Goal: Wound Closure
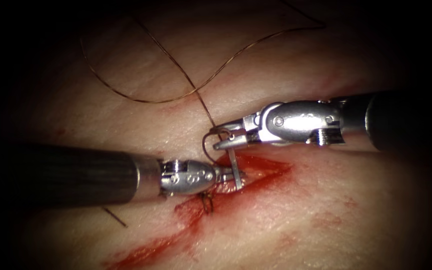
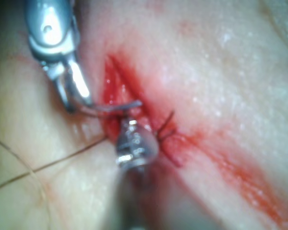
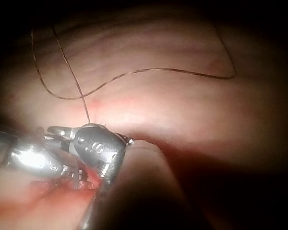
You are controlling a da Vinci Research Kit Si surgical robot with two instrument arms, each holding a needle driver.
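The cut gapes red in the pale tissue. My left tool comes in from the left, its jaws shut on the needle, a silver strip standing in the cut. The needle's upper end rises to my right tool, whose jaws stand open around it. Brown thread runs down from the far side and curls in a small dark loop beside the right jaws. In the left wrist view the needle reaches from the right tool to the cut at the left tool's jaw tips.
An earlier stitch with dark ends sits on the cut just below the left tool, also in the left wrist view. Red fluid trails down-left along the cut. A short thread end lies under the left shaft. Slack thread curves over the far tissue.
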